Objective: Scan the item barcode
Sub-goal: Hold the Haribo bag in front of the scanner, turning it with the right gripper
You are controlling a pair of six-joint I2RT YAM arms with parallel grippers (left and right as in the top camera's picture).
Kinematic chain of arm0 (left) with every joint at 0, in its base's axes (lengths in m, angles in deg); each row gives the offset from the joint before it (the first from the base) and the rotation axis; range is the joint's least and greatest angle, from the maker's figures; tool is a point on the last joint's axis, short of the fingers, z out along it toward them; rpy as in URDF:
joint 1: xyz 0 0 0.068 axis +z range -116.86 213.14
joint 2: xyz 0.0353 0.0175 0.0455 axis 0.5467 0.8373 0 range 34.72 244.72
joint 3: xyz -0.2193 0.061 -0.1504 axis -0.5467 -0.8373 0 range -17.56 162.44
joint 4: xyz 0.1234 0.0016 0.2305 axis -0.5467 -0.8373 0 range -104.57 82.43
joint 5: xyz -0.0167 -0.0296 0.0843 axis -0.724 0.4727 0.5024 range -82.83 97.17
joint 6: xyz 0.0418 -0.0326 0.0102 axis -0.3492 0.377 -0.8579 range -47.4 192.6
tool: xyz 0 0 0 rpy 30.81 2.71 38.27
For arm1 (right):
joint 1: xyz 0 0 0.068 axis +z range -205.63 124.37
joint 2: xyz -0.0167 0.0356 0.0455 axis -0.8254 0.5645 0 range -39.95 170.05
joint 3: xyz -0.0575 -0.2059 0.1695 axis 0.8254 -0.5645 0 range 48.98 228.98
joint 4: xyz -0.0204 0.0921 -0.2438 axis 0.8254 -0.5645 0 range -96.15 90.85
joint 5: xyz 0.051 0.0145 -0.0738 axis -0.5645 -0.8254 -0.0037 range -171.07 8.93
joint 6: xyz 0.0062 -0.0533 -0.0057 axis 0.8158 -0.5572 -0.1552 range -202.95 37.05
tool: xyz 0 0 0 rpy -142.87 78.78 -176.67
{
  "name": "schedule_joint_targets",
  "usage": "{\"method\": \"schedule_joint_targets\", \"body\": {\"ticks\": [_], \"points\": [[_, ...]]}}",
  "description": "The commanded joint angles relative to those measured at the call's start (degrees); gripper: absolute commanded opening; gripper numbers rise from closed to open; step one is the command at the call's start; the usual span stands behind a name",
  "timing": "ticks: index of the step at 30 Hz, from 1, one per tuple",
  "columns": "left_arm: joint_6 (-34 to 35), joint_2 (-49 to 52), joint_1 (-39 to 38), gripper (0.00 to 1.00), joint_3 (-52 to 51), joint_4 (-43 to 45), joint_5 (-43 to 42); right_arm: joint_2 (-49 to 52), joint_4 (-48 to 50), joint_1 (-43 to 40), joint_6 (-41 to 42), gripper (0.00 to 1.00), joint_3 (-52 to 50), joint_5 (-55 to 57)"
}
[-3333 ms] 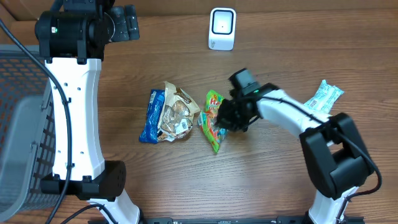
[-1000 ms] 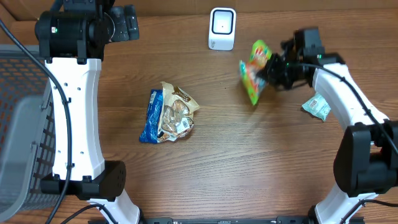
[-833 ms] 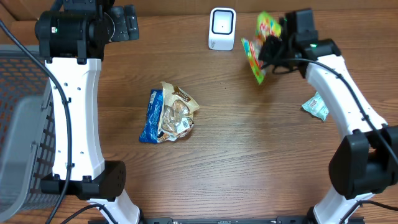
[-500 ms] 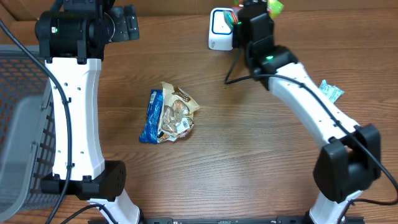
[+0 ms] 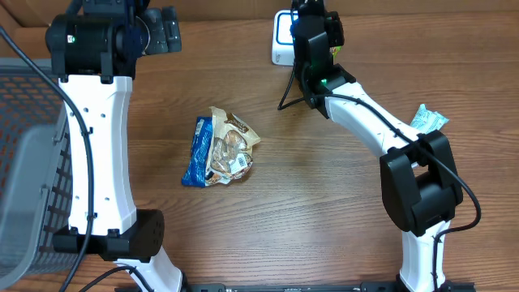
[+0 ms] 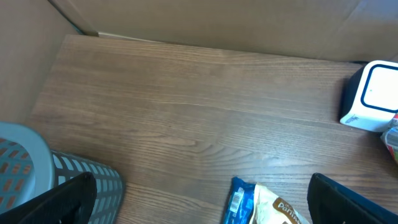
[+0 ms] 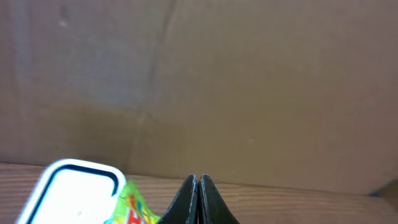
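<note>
My right gripper (image 7: 199,182) is shut, its fingers pressed together, and holds nothing. The green snack bag lies at the right side of the white barcode scanner (image 7: 67,193) at the back of the table. In the overhead view the right arm (image 5: 318,42) covers the bag and part of the scanner (image 5: 280,39). A sliver of the bag (image 6: 392,140) shows just below the scanner (image 6: 373,96) in the left wrist view. My left gripper (image 6: 208,205) is open, high above the table's left side, with nothing between its fingers.
A blue packet (image 5: 197,152) and a beige snack bag (image 5: 230,151) lie together mid-table. A white and green packet (image 5: 426,122) lies at the right. A grey mesh basket (image 5: 28,162) stands at the left edge. A cardboard wall backs the table.
The right arm lifted the green bag from mid-table, swung it right and back, then left towards the scanner. The left arm has not moved.
</note>
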Motion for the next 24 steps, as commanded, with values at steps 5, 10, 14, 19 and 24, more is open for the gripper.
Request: {"method": "schedule_joint_targets", "body": {"ticks": [5,10,14,19,24], "points": [[0.4,0.2,-0.1,1.0,0.0,0.2,0.6,-0.4,-18.1,-2.1,13.6,0.07,1.2,-1.1],[0.4,0.2,-0.1,1.0,0.0,0.2,0.6,-0.4,-28.7,-8.5,31.1,0.81,1.3,-23.8],[0.4,0.2,-0.1,1.0,0.0,0.2,0.6,0.3,-29.0,-16.3,40.2,0.89,1.3,-51.2],[0.4,0.2,-0.1,1.0,0.0,0.2,0.6,4.2,-26.4,-20.7,45.3,0.89,1.3,-64.4],[0.4,0.2,-0.1,1.0,0.0,0.2,0.6,8.0,-26.0,-20.3,45.5,0.89,1.3,-65.4]]}}
